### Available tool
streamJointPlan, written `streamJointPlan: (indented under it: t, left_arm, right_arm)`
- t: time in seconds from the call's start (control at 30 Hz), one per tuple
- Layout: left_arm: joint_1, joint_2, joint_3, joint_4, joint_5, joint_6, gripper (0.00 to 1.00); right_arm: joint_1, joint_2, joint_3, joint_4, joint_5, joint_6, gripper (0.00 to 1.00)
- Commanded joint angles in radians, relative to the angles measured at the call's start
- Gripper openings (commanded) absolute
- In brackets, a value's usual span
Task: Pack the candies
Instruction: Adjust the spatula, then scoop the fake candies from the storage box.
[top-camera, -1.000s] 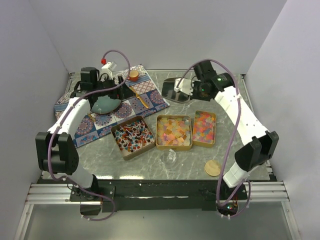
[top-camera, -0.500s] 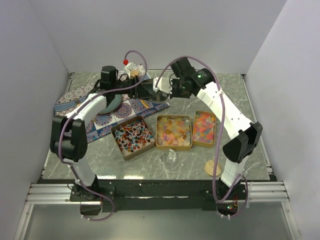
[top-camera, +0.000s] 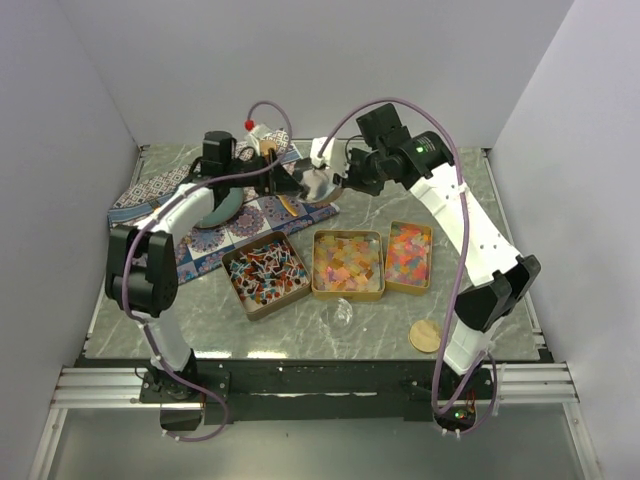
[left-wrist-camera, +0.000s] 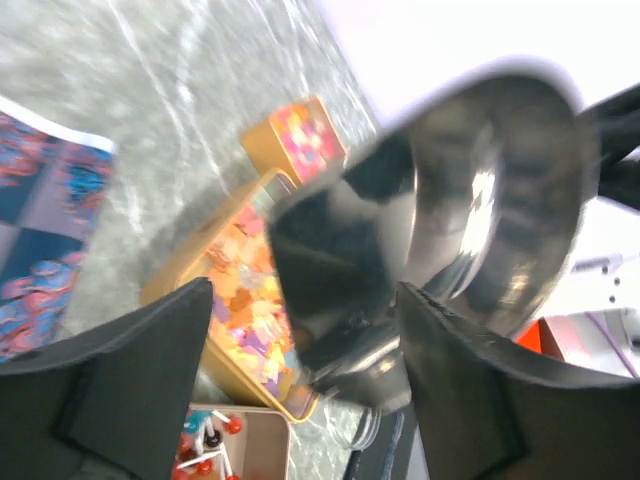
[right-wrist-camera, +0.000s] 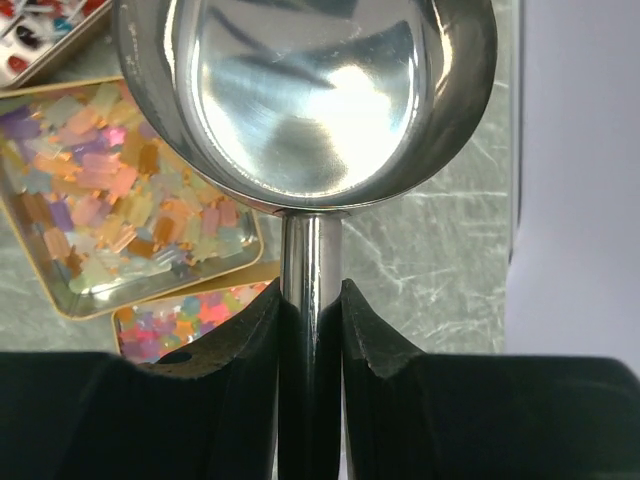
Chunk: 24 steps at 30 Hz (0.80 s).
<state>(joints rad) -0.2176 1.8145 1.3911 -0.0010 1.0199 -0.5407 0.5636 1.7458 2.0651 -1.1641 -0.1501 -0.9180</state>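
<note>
White walls (top-camera: 330, 60) close on three sides; grey marble table (top-camera: 500, 200) below, with a patterned cloth (top-camera: 150, 195) over its far-left corner. Across the table's middle, three gold tins (top-camera: 348, 297) side by side, each filled with candies (top-camera: 348, 262): red-white-black mix on the left, pale squares in the centre, bright pieces on the right. Nothing visibly scooped out yet. Cork disc (top-camera: 425, 335) towards the near-right corner, apart from the tins.

Raised over the cloth's right edge, behind the tins: a steel scoop (right-wrist-camera: 320, 100), bowl shiny and empty. Right gripper (right-wrist-camera: 312, 300) clamped on its handle, carrying it. Left gripper (left-wrist-camera: 305, 290) just short of the bowl with fingers (left-wrist-camera: 130, 390) apart and candies showing through the gap on one side. No grip there, so probably a handover or a steadying touch being set up.

Open table right of the tins and along the far edge. Tight only where both wrists meet at the scoop. Free lane from there down to the tins. Some risk of clipping a tin rim on a low pass; best to keep the left fingers wide until clear of the bowl.
</note>
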Motion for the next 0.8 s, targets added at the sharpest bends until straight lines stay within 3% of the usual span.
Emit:
streamJointPlan:
  t: [0.0, 0.07, 0.17, 0.23, 0.43, 0.77]
  left_arm:
    - [0.121, -0.186, 0.028, 0.092, -0.046, -0.045, 0.89]
    - [0.164, -0.227, 0.037, 0.027, -0.035, 0.058, 0.93]
    - [0.190, -0.271, 0.014, -0.196, -0.017, 0.213, 0.97]
    - [0.204, -0.300, -0.067, -0.275, -0.038, 0.234, 0.97]
    - [0.215, -0.412, -0.331, -0.162, -0.112, 0.208, 0.97]
    - [0.280, -0.445, -0.409, -0.177, -0.201, 0.228, 0.97]
  right_arm:
    - [-0.057, -0.100, -0.081, -0.047, -0.037, -0.114, 0.00]
    - [-0.082, -0.104, -0.105, -0.092, -0.017, -0.208, 0.00]
    - [-0.128, -0.114, -0.131, -0.179, 0.012, -0.330, 0.00]
    - [-0.143, -0.130, -0.164, -0.228, 0.055, -0.439, 0.00]
    - [-0.148, -0.172, -0.287, -0.278, 0.139, -0.648, 0.00]
    - [-0.143, -0.154, -0.373, -0.281, 0.320, -0.805, 0.00]
